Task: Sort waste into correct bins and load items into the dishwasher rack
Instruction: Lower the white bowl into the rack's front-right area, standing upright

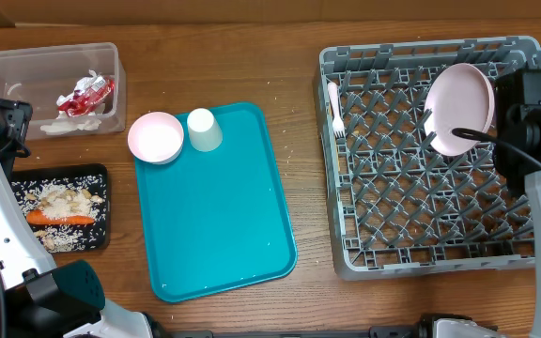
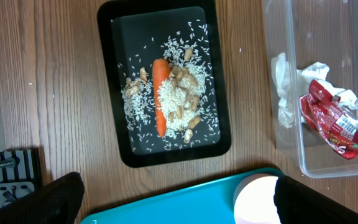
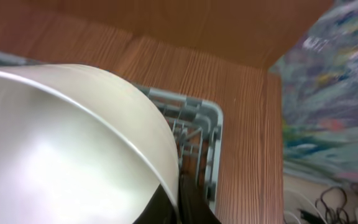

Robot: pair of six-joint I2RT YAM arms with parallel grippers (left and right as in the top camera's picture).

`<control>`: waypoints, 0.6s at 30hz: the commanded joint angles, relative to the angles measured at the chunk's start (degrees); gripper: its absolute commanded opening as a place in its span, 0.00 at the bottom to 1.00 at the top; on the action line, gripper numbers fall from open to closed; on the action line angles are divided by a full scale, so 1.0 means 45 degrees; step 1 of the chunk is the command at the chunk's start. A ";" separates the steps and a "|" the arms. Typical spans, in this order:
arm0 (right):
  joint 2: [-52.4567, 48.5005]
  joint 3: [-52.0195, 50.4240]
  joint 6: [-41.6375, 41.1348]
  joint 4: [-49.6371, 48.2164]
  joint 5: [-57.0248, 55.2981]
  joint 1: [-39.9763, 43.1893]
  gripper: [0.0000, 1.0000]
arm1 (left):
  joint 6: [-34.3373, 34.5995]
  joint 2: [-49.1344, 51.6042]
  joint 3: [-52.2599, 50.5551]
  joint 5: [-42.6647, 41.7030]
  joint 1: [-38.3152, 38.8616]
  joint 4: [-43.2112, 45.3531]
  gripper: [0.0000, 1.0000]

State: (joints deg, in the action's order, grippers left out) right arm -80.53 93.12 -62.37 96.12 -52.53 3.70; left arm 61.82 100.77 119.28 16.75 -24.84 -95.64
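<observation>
One white dish, pinched at its rim in the closed right jaws and held up off to the right of the single grey-blue dishwasher rack [image 1: 332, 188]; one pale pink plate on edge at the rack, resting on the pegs or hanging just clear of them, impossible to tell. One cream fork [image 1: 335, 111] already in the rack, well away from those jaws, along the opposite wall.

Left jaws spread wide, gripping nothing, above the tabletop [image 1: 289, 66]. Off to one side of them, one teal tray [image 1: 219, 225] with one small bowl [image 1: 155, 137] at its corner and one white cup [image 1: 204, 130] just beside the bowl. Beneath the open jaws, one shallow black tray [image 2: 120, 50] with one orange carrot [image 2: 160, 96] lying lengthwise through a heap of rice scraps [image 2: 178, 102]. Ahead and off to the side, one clear tub [image 2: 353, 37] holding one red shiny wrapper [image 2: 331, 118] and crumpled white napkins [image 2: 283, 90], two clumps as far as can be made out, one touching the wrapper.
</observation>
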 commanded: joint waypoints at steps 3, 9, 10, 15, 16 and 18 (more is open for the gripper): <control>-0.0262 -0.1117 -0.0573 -0.0267 -0.2730 0.0063 0.04 | 0.0272 0.0102 -0.0049 0.0277 0.0087 -0.0015 1.00; -0.0559 -0.3560 -0.0573 -0.1418 -0.3852 0.0063 0.04 | 0.0272 0.0102 -0.0049 0.0277 0.0112 -0.0019 1.00; -0.0641 -0.3944 -0.0573 -0.1729 -0.3847 0.0063 0.04 | 0.0267 0.0102 -0.0049 0.0277 0.0112 -0.0019 1.00; -0.0976 -0.5654 -0.0578 -0.3347 -0.3342 0.0063 0.04 | 0.0267 0.0102 -0.0049 0.0277 0.0107 -0.0015 1.00; -0.0991 -0.5955 -0.0583 -0.3701 -0.3254 0.0063 0.04 | 0.0267 0.0102 -0.0049 0.0277 0.0107 -0.0019 1.00; -0.0991 -0.6844 -0.0578 -0.4940 -0.3264 0.0063 0.04 | 0.0272 0.0102 -0.0049 0.0277 0.0107 -0.0019 1.00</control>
State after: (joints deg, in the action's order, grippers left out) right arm -85.14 65.80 -64.20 77.56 -66.15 3.73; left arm 61.82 100.77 119.28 16.75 -24.75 -95.61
